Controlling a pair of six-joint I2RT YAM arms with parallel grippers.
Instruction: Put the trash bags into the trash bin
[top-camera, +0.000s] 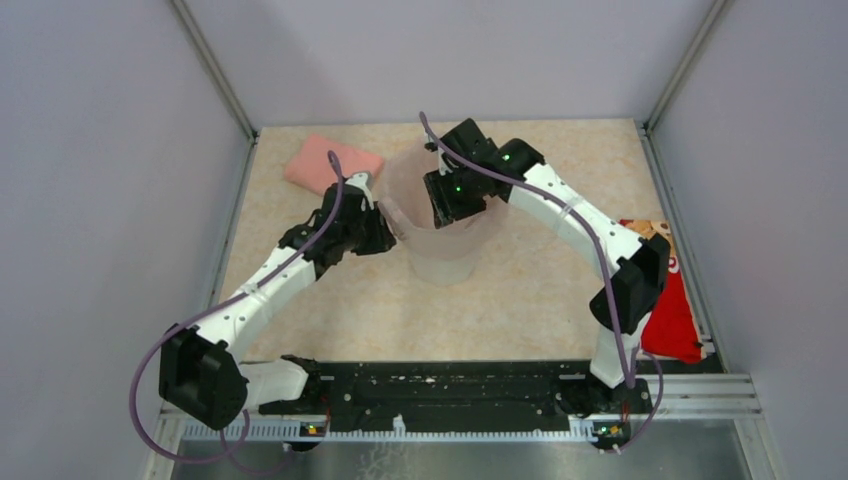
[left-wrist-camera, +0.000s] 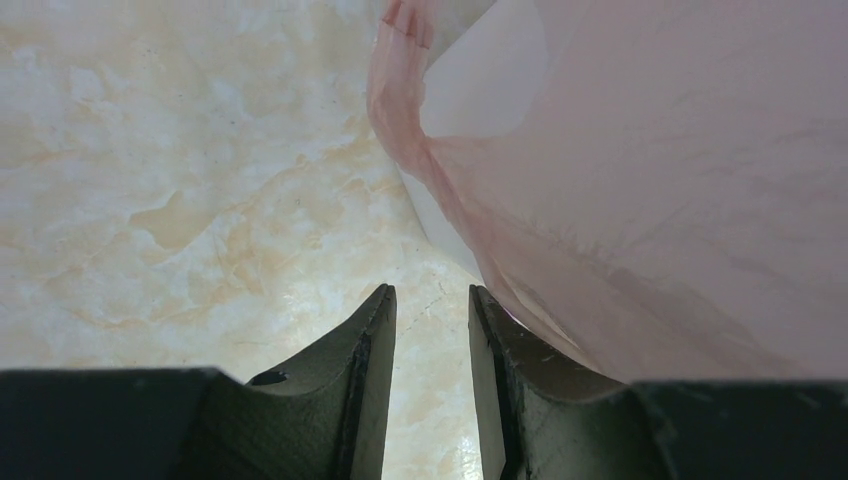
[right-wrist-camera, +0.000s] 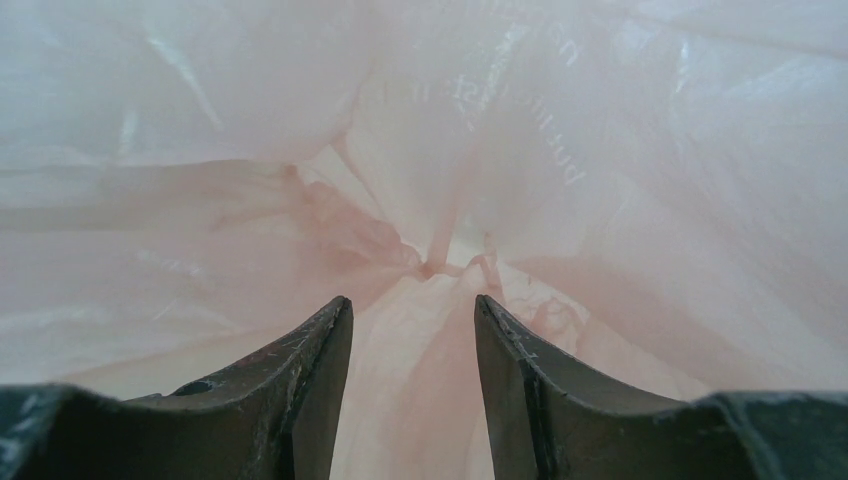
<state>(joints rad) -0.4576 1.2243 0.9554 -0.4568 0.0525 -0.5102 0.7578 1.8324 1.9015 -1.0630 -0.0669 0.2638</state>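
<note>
The white translucent trash bin (top-camera: 447, 258) stands upright at the table's middle. The thin pale pink trash bag (top-camera: 408, 182) lies inside it, and its film drapes over the rim. My left gripper (top-camera: 386, 232) is beside the bin's left wall. In the left wrist view it (left-wrist-camera: 432, 295) is open with only table between the fingers. The bag (left-wrist-camera: 650, 200) hangs just right of the right finger, over the bin wall (left-wrist-camera: 432, 225). My right gripper (top-camera: 452, 205) reaches down into the bin. It (right-wrist-camera: 412, 300) is open, with the gathered bag bottom (right-wrist-camera: 430, 265) just beyond its tips.
A folded salmon-pink cloth (top-camera: 333, 163) lies at the back left, close behind my left arm. A flat red packet (top-camera: 672, 312) lies at the right edge beside my right arm. Grey walls enclose the table on three sides.
</note>
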